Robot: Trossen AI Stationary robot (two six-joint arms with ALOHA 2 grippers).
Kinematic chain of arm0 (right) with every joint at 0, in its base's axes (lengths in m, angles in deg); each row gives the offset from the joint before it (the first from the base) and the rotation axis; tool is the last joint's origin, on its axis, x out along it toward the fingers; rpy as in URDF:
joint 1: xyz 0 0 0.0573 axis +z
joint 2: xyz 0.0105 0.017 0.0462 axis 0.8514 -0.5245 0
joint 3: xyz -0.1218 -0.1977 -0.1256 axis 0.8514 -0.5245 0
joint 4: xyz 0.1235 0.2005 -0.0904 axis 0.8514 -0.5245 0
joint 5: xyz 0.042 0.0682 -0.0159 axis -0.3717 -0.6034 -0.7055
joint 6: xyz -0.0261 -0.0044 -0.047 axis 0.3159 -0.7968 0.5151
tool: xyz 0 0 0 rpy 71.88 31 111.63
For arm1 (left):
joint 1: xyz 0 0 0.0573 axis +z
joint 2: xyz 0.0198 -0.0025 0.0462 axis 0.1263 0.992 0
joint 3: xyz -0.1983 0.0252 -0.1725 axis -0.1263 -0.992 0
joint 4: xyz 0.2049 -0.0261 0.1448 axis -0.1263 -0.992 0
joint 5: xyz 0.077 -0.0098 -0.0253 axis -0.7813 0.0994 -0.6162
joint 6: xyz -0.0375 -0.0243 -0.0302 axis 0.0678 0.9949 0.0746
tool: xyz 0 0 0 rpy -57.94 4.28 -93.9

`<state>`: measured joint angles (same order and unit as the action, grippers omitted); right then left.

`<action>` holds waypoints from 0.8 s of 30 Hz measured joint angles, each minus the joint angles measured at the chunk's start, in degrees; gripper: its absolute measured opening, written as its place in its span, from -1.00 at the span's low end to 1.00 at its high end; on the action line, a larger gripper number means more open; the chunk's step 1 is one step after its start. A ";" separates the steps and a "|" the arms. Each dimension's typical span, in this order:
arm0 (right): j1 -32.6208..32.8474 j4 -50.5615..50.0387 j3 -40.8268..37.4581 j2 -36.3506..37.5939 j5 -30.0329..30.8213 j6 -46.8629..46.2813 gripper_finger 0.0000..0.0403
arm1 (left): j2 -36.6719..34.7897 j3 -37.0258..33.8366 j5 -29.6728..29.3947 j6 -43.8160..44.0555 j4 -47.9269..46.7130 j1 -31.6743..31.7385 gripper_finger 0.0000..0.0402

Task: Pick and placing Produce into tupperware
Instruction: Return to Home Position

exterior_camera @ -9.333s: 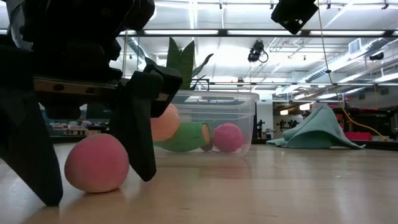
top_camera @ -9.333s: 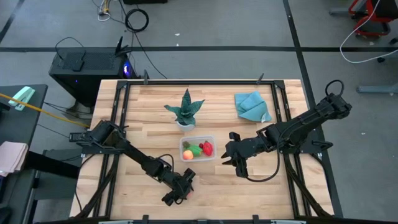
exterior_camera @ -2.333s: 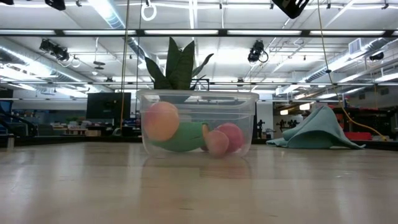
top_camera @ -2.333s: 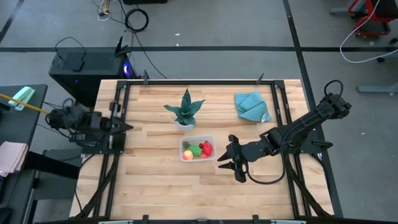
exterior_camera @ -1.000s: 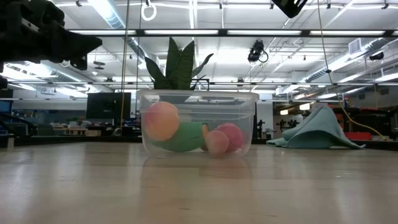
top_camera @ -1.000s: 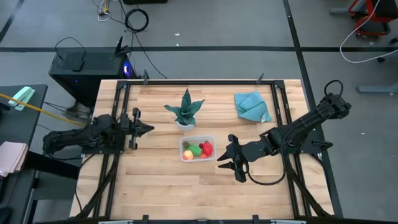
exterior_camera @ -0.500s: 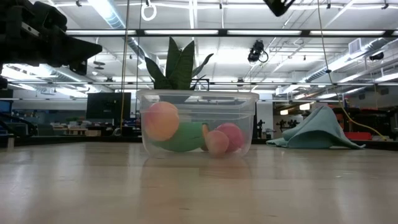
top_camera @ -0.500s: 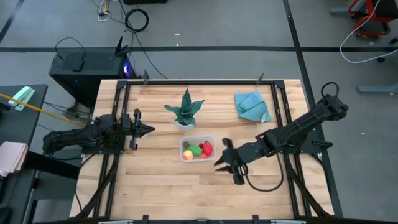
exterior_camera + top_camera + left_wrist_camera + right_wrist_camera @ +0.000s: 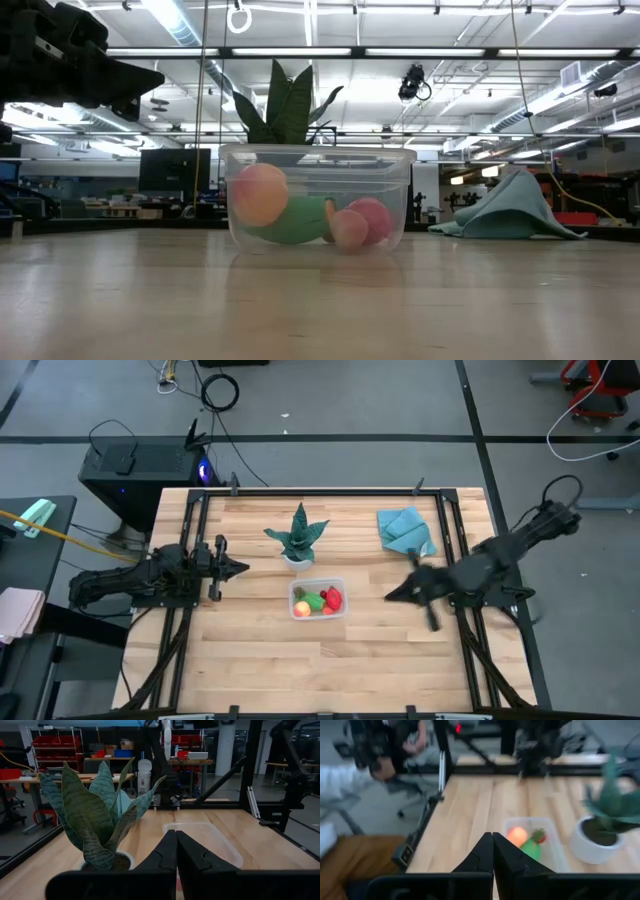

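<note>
Homing step: both arms empty, tupperware loaded at table centre.

On the table (image 9: 300, 660) the left arm lies along the left edge, with the left gripper (image 9: 238, 569) pointing inward and its fingers pressed together on nothing. The right gripper (image 9: 395, 595) hangs over bare wood right of the tupperware (image 9: 318, 581), also pinched together and empty. Judgement: draw the right arm back toward its own edge with the fingers kept together, passing near of the blue cloth (image 9: 404, 530) so it does not drag. The plant (image 9: 298, 538) stands just far of the tupperware. The tupperware is clear, with rounded corners and no lid. The produce inside it is a green oval (image 9: 300, 220), an orange-pink ball (image 9: 258, 194), a red piece, a small pink one, a dark red berry and a dark green piece, all crowded together.
</note>
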<state>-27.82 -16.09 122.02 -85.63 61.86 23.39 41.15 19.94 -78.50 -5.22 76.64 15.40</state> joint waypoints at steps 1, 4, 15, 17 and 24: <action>1.14 -0.77 -0.53 2.75 1.40 -0.63 -0.98 | 0.00 0.00 0.00 -0.03 0.00 0.00 -0.97; 4.82 -0.78 -3.57 10.29 5.11 -1.01 -0.99 | 0.00 0.00 0.00 -0.03 -0.02 0.00 -0.97; 10.22 16.46 -28.72 40.67 6.82 4.68 -0.99 | 0.00 0.00 0.02 -0.03 -0.11 0.00 -0.92; 10.23 22.13 -32.46 44.48 1.83 8.88 -1.00 | 0.00 0.00 0.02 -0.05 -0.09 0.00 -0.95; 10.23 29.35 -41.35 51.08 -3.84 14.53 -1.00 | 0.00 -0.02 0.04 -0.01 0.06 0.00 -0.93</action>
<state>-17.59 13.25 80.67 -34.55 58.03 37.92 41.15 19.92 -78.46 -5.22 76.71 15.40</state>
